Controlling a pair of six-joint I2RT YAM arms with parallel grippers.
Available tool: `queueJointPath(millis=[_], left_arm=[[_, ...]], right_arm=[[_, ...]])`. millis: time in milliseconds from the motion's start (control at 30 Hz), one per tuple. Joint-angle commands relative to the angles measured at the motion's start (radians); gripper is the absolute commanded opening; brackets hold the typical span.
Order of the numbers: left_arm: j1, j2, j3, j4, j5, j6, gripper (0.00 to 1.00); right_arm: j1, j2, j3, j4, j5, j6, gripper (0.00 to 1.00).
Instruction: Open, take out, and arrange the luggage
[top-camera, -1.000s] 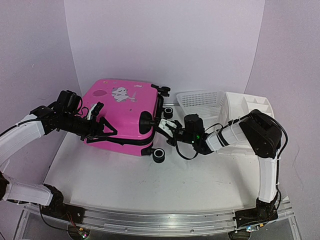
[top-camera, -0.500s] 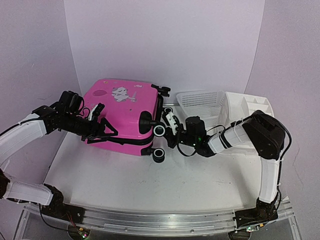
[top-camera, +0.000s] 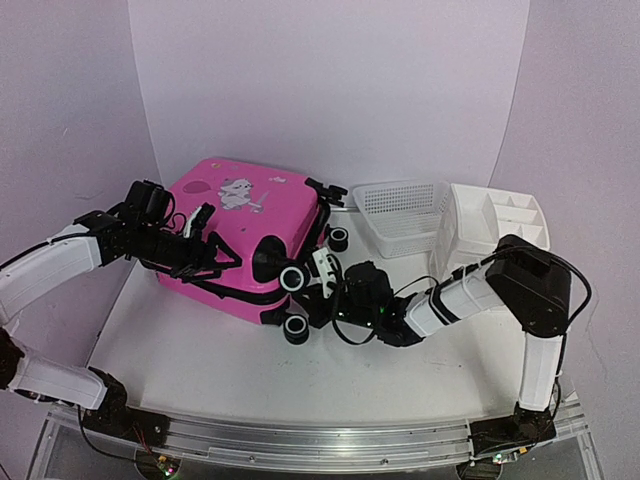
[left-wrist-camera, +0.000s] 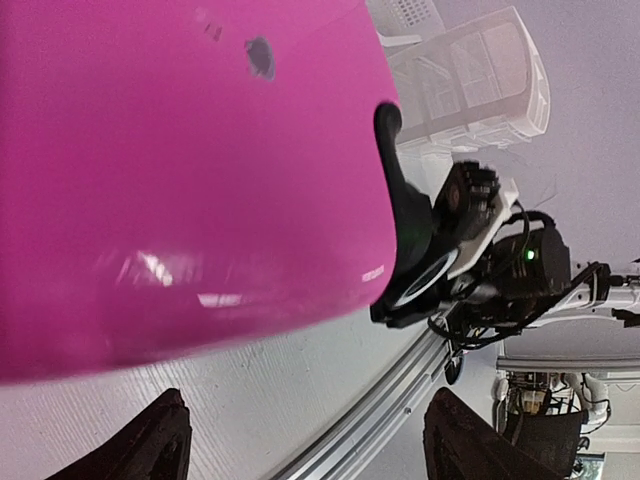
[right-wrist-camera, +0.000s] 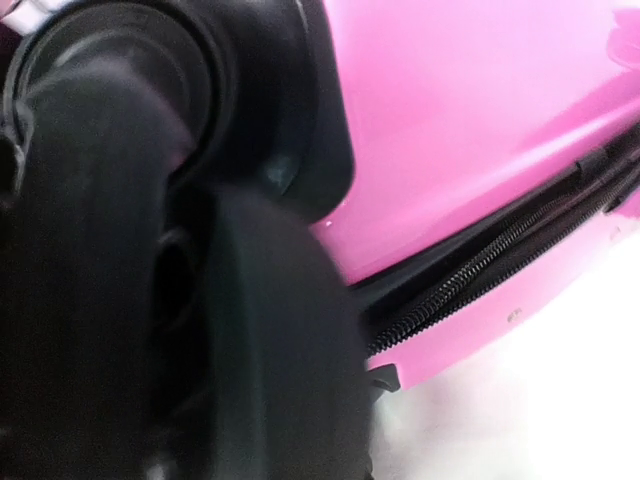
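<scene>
My right gripper (top-camera: 319, 271) has closed fully at a wheel (top-camera: 291, 278) of the luggage (top-camera: 280, 212). My left gripper (top-camera: 212, 238) stays wide open and empty. The luggage has turned nearer, but it is still zipped.

The luggage (top-camera: 270, 215) has a smooth, glossy pink hard-plastic shell that catches highlights. Its zipper (right-wrist-camera: 470, 275) is ribbed black coil and its wheels (top-camera: 293, 278) are matt black. The basket (top-camera: 400, 205) is white plastic mesh, the organizer (top-camera: 495, 215) smooth white plastic, the counter (top-camera: 250, 370) matt white.

Top view high over the near edge, facing far, both wrist views close against the luggage (top-camera: 265, 215), shared by all three.
</scene>
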Motion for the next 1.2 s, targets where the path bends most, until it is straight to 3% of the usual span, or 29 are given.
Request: queueJointPath(millis=[0, 167, 367, 467, 733, 933, 1167], left_arm=[[-0.005, 0.022, -0.010, 0.093, 0.048, -0.008, 0.79], [-0.019, 0.034, -0.023, 0.150, 0.101, -0.023, 0.72], [-0.090, 0.042, -0.020, 0.163, 0.104, -0.024, 0.76], [-0.105, 0.083, -0.018, 0.198, 0.086, -0.063, 0.69], [-0.194, 0.196, 0.054, 0.261, 0.082, -0.087, 0.60], [-0.217, 0.272, 0.101, 0.308, 0.057, -0.100, 0.53], [-0.218, 0.332, 0.163, 0.323, 0.042, -0.085, 0.52]], right_arm=[[0.097, -0.038, -0.020, 0.214, 0.059, 0.008, 0.00], [0.140, 0.021, 0.005, 0.322, 0.165, -0.011, 0.00], [0.174, 0.033, 0.029, 0.317, 0.165, -0.052, 0.00], [0.200, 0.040, 0.043, 0.312, 0.194, -0.068, 0.00], [0.311, 0.018, 0.113, 0.126, 0.346, -0.234, 0.00], [0.320, -0.003, 0.103, 0.105, 0.334, -0.205, 0.00], [0.312, -0.007, 0.093, 0.120, 0.354, -0.168, 0.00]])
